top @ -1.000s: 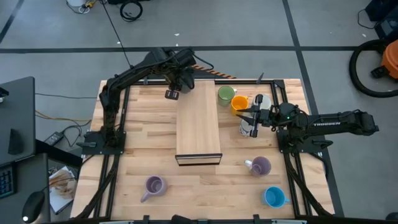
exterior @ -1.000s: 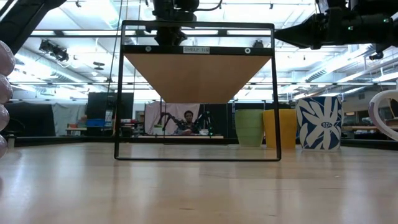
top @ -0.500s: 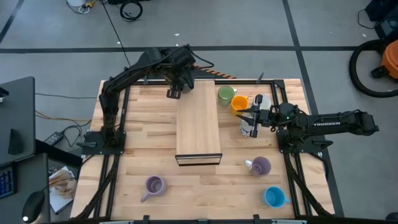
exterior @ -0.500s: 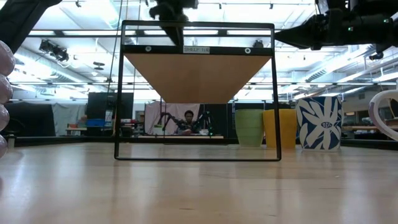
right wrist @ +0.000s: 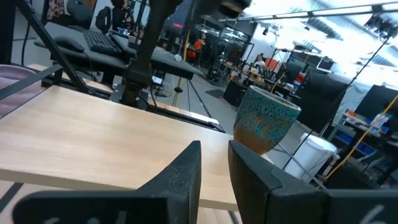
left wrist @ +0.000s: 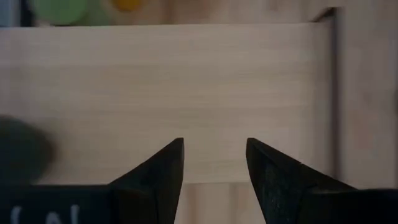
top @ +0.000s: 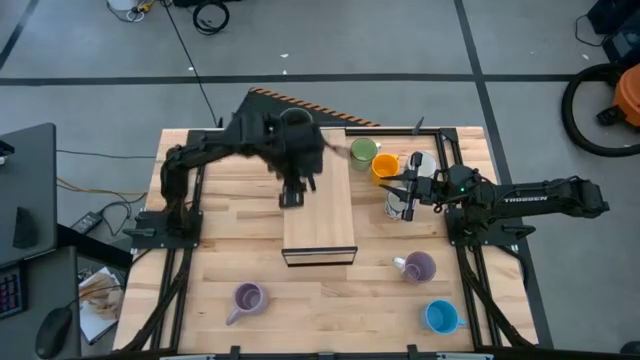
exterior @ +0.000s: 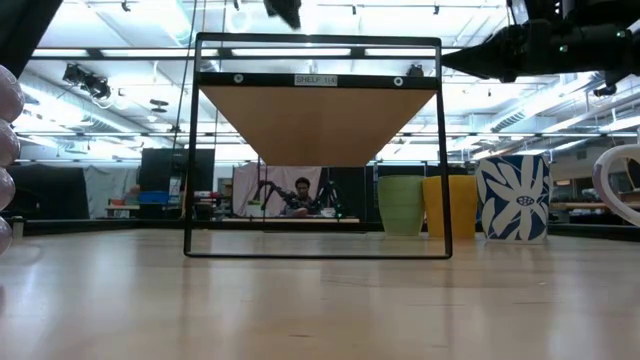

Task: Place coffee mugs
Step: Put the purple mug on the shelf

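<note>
High view: left gripper has swung from the upper-left end of the wooden shelf down over its top, mid-frame. Left wrist view shows the fingers spread, empty. Right gripper is unmoved right of the shelf, fingers slightly parted around nothing, just above the white mug. Green mug and orange mug sit upper right; lilac mugs and blue mug sit lower. A dark teal mug is already placed on the shelf's far end.
</note>
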